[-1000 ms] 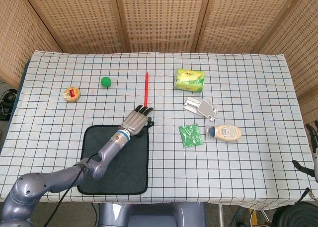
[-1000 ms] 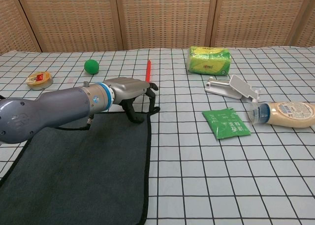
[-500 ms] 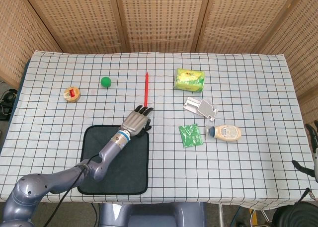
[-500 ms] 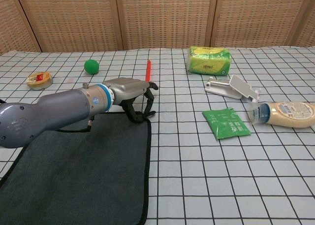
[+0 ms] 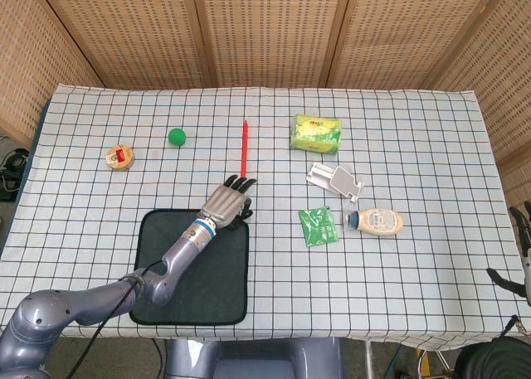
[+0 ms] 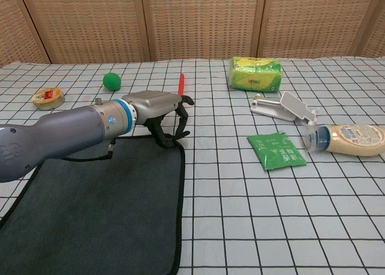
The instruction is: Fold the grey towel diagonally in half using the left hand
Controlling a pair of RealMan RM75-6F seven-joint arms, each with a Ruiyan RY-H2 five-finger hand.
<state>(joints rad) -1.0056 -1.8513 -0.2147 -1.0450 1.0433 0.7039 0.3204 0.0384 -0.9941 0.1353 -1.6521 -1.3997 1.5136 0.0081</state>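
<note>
The grey towel [image 5: 195, 271] [image 6: 90, 215] lies flat at the table's near left. My left hand [image 5: 226, 201] [image 6: 159, 112] is over its far right corner, palm down. Its fingers [image 6: 178, 130] curl down against the thumb and pinch the corner, which is bunched a little between them. The rest of the towel lies flat on the cloth. My right hand [image 5: 523, 255] shows only at the right edge of the head view, off the table, with its fingers apart and nothing in it.
Just beyond the left hand lies a red pen [image 5: 244, 147] [image 6: 181, 85]. A green ball [image 5: 177, 136] and a small round tin [image 5: 120, 157] sit far left. A green packet [image 5: 317, 133], white clip [image 5: 334, 180], green sachet [image 5: 319, 226] and bottle [image 5: 377, 221] lie to the right.
The left hand's fingers have curled in, drawing the towel's far right corner slightly back toward the thumb. The right hand has not moved.
</note>
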